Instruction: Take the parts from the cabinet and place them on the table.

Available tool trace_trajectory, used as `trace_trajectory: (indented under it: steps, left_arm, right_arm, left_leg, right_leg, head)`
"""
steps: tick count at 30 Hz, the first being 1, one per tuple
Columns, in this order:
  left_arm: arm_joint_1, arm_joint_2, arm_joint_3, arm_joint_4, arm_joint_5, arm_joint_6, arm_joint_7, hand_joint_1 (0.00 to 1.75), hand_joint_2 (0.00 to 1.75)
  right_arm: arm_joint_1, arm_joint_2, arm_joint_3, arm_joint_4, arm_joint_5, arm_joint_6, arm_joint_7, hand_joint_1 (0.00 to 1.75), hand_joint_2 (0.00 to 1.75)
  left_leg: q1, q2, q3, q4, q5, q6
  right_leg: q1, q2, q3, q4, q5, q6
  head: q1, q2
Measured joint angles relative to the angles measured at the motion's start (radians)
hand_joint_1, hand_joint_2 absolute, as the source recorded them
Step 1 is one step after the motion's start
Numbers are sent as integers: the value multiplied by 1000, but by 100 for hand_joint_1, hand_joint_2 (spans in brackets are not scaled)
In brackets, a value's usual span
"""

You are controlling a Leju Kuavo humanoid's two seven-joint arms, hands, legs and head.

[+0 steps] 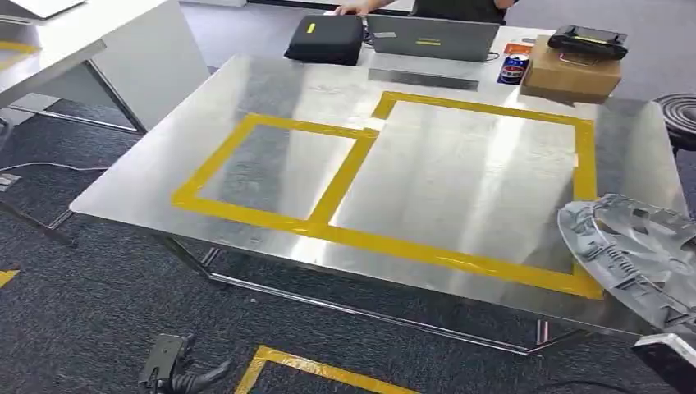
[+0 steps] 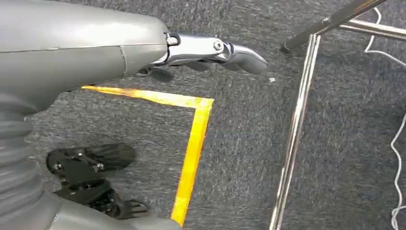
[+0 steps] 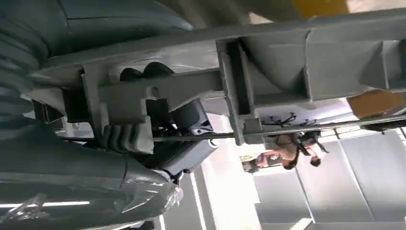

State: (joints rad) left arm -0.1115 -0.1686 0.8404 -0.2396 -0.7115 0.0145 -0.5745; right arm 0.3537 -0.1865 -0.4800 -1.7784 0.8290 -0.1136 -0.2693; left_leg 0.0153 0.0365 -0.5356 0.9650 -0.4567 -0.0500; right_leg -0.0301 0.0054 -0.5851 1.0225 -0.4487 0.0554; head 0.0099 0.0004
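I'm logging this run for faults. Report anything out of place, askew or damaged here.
Nothing looks damaged or spilled. The grey ribbed part hangs past the metal table at its near right corner, gripped by the right hand, not yet set down in the yellow tape outlines. The left hand hangs over the carpet.

This looks like an office turned into a robot test lab. The floor (image 1: 98,320) is dark grey office carpet, marked with yellow tape (image 1: 312,368). A shiny metal surface (image 1: 460,82) on thin chrome legs (image 2: 294,124) carries yellow taped rectangles (image 1: 271,215) that mark out zones. At its far edge sit a grey laptop (image 1: 432,38), a black zip case (image 1: 326,39), a drink can (image 1: 514,69) and a cardboard box (image 1: 570,74) with a black handheld controller (image 1: 588,41) on top. A person (image 1: 460,8) stands behind the laptop. White desks (image 1: 107,33) stand to the side, and a thin white cable (image 2: 398,143) trails over the carpet.
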Motion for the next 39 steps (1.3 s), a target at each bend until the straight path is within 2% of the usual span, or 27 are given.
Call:
trace_trajectory:
  steps: [5, 10, 11, 14, 18, 22, 27, 39]
  left_arm:
    - [-4, 0, -1, 0, -17, -6, 9, 0, 175]
    - [-12, 0, -2, 0, -28, -11, 13, 0, 175]
    - [-13, 0, -4, 0, -38, -15, 17, 0, 175]
    - [-24, -2, -20, 0, -59, -18, 36, 0, 175]
    - [-42, -7, -41, 0, -74, -25, 51, 0, 175]
    - [-48, -9, -56, 0, -84, -29, 58, 0, 175]
    - [-49, -10, -62, 0, -84, -30, 60, 0, 175]
    - [-50, -11, -70, 0, -90, -35, 63, 0, 175]
  right_arm:
    - [-29, -14, -74, 27, 46, 53, -20, 175, 175]
    - [-53, -41, -94, 62, 75, 66, -27, 175, 175]
    - [-58, -48, -93, 69, 122, 57, -30, 175, 175]
    - [-83, -118, -43, 119, 221, 37, -29, 175, 175]
    - [-135, -206, 72, 186, 243, 43, -1, 175, 175]
    - [-184, -261, 195, 239, 247, 33, 29, 175, 175]
    - [-204, -295, 266, 270, 246, 27, 36, 175, 175]
    - [-233, -319, 326, 305, 241, 24, 42, 175, 175]
  left_leg:
    - [-2, 0, -2, 1, 0, 5]
    - [-4, 0, -3, 2, 1, 8]
    - [-4, 0, -4, 2, 1, 9]
    - [-5, 0, -6, 2, 0, 9]
    - [-5, 0, -6, 2, 3, 12]
    - [-5, 0, -5, 2, 3, 12]
    - [-6, 0, -6, 2, 4, 13]
    - [-6, 1, -6, 2, 4, 14]
  right_leg:
    - [-2, 0, 2, -5, 3, 4]
    - [-3, 0, 2, -7, 6, 6]
    - [-3, 0, 2, -7, 6, 7]
    - [-4, 1, 1, -7, 7, 8]
    - [-5, 1, 0, -9, 10, 9]
    - [-5, 2, 0, -10, 12, 10]
    - [-5, 1, 1, -10, 12, 10]
    - [-4, 3, 2, -14, 15, 10]
  head:
    - [0, 0]
    - [0, 0]
    - [0, 0]
    - [0, 0]
    - [0, 0]
    - [0, 0]
    - [0, 0]
    - [0, 0]
